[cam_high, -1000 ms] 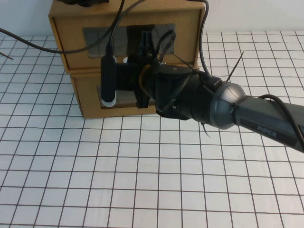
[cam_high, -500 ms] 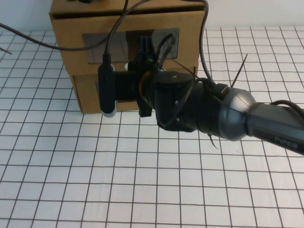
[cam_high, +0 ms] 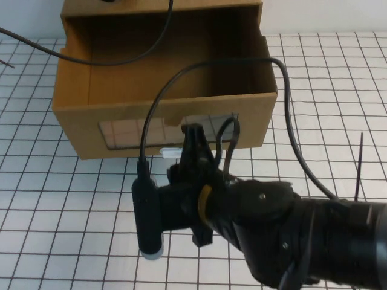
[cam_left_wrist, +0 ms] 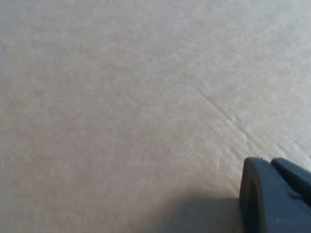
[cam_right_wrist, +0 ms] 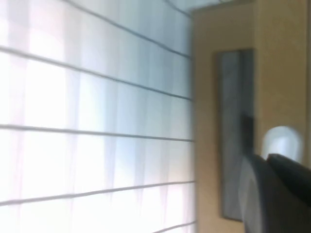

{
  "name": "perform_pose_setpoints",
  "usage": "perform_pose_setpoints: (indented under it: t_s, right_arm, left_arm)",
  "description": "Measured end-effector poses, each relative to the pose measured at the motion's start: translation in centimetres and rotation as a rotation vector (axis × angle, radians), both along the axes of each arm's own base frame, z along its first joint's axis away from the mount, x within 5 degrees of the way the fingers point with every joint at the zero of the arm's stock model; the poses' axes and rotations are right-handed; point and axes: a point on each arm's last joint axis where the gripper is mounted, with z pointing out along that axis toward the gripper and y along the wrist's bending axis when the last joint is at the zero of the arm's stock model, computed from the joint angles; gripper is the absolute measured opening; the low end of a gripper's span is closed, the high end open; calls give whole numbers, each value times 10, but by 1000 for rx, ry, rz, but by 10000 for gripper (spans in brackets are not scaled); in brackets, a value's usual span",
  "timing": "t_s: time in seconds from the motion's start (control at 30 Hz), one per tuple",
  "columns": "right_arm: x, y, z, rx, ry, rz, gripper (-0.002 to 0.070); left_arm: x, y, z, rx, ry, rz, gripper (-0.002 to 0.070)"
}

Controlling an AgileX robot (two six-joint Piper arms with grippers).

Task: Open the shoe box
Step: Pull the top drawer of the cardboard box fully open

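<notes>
You are looking at a cardboard shoe box (cam_high: 163,72) sitting at the far side of a white gridded table (cam_high: 72,241), before a pale wall (cam_high: 326,15). Its drawer is standing open toward you, and the right gripper (cam_high: 193,134) is resting, jaws closed, at the white tab (cam_high: 171,152) on the drawer front. Only the left wrist view is showing the left gripper (cam_left_wrist: 274,194), which is hanging close over plain cardboard; you cannot tell its state.

Brown cardboard drawer-style shoe box (cam_high: 121,90): drawer slid out, open-topped, level; clear window, white pull tab (cam_high: 171,152) on front panel; far side of gridded white worktop (cam_high: 66,211).
</notes>
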Motion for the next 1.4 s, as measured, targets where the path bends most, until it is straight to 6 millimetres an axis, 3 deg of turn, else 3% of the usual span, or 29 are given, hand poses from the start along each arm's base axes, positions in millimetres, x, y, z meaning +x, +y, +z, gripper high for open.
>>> perform_pose_setpoints:
  t_s: [0.1, 0.27, 0.37, 0.47, 0.63, 0.7, 0.83, 0.97, 1.13, 1.4]
  right_arm:
    - [-14, -6, -8, -2, 8, 22, -9]
    - [-16, -7, -5, 37, -24, 25, -6]
    - [-17, -7, -2, 97, 10, -10, 36]
    - [-26, -10, 4, 202, 87, -90, 88]
    - [-56, -19, 32, 366, 175, -210, 101]
    - [-66, -30, 50, 421, 175, -249, 92]
    - [-67, -60, 73, 515, 158, -421, 40]
    - [-60, -99, 90, 571, 141, -638, -2]
    - [-46, -151, 107, 655, 172, -826, -10]
    - [-38, -229, 121, 831, 280, -1089, -11]
  left_arm:
    - [0, 0, 0, 2, 0, -1, -2]
    - [-1, 0, 0, 4, 6, -4, -2]
    - [-1, 0, 0, 4, 7, -6, -2]
    - [-4, 0, 3, 8, 17, -17, -2]
    - [-26, 4, 25, 37, 7, -45, -2]
    - [-40, 7, 43, 35, -28, -50, -2]
    - [-75, 13, 76, 11, -112, -69, -2]
    - [-110, 20, 90, -14, -182, -63, -2]
    - [-163, 35, 77, -46, -267, -10, -2]
    - [-271, 69, 22, -80, -433, 125, -2]
